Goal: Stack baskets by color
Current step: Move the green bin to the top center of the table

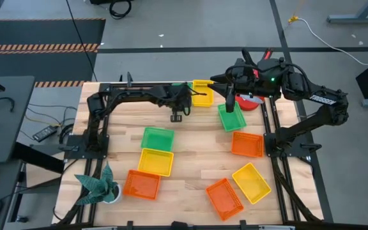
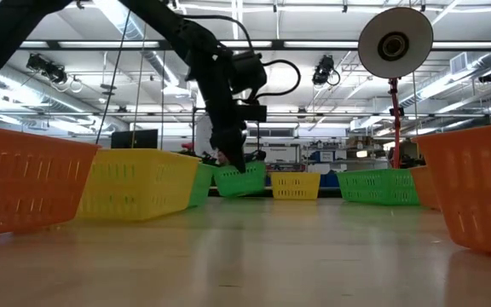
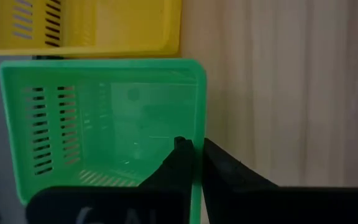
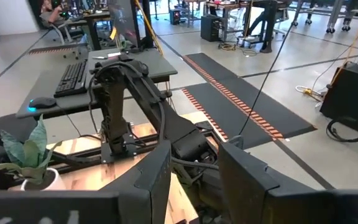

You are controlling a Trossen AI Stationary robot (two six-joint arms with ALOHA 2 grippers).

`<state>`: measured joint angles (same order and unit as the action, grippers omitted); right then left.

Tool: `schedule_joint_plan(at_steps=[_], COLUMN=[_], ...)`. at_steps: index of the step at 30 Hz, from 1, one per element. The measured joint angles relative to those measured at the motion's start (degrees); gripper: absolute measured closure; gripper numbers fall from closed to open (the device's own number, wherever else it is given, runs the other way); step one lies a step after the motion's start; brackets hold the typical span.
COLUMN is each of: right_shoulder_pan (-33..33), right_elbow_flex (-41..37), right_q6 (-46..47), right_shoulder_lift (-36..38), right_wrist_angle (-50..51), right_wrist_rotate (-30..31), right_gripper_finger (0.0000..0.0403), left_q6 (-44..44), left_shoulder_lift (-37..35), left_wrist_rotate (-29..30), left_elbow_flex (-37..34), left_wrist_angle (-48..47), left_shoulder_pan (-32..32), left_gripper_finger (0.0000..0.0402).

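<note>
Beside a yellow basket (image 3: 86,25), fingers (image 3: 229,171) pinch an empty green basket (image 3: 104,118).

Dark jointed arms (image 1: 139,96) — black cables; angular fingers (image 3: 179,165)

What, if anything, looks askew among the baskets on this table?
One green basket, near the table's far edge beside a yellow basket, sits tilted while the rest lie flat: the left gripper is pinching its wall. The right gripper hangs open above the table.

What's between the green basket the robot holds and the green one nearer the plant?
Nothing visible. The left gripper grips the held green basket by its wall, and only bare table lies toward the other green basket.
</note>
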<state>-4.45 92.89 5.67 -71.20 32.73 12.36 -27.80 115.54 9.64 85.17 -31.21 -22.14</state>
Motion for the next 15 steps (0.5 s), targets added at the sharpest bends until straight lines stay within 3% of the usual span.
schedule_joint_plan(at_steps=[12,15], right_shoulder_pan=[0.0,0.0], right_elbow_flex=[0.0,0.0], right_q6=[0.8,0.8], right_shoulder_lift=[0.0,0.0], right_wrist_angle=[0.0,0.0], right_wrist_rotate=[1.7,1.7], right_gripper_finger=[0.0266,0.0266], left_q6=[0.7,3.2], left_shoulder_lift=[0.0,0.0], left_wrist_rotate=[-0.1,-2.4], left_elbow_flex=[0.0,0.0], left_wrist_angle=[6.2,7.4], left_shoulder_pan=[-1.8,-2.2], left_gripper_finger=[0.031,0.0287])
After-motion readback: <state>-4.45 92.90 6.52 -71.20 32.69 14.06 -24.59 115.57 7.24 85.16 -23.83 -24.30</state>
